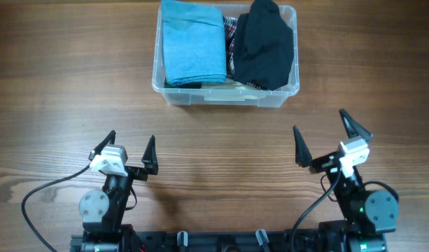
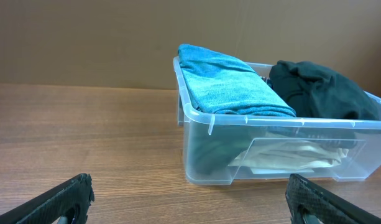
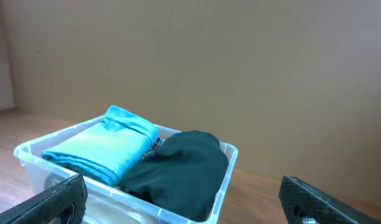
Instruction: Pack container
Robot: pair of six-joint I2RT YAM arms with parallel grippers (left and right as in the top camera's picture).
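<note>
Wooden tabletop [image 1: 60,84] with a plain tan wall [image 3: 240,62] behind it, pretty bare setup. So the container [image 1: 200,96] sits at the far middle of the table, well apart from both arms, with its long axis running left to right across the robot's front. It's already got stuff in it: a folded blue garment [image 1: 193,42] on the left side, a bunched black garment [image 1: 264,45] on the right, and a sliver of plaid fabric [image 1: 231,35] squeezed between the two. From the left wrist view you can also see something pale lower down through the clear front wall. The left gripper [image 1: 132,136] is spread wide with nothing in it, and the right gripper [image 1: 319,120] is the same, fully spread and empty, both hovering near the robot's base. The bin lies straight ahead and roughly midway between them, so neither arm has a real edge, though the right one looks maybe a touch closer. I can't spot any loose clothes on the table from overhead, so my guess is the packing is basically finished.
</note>
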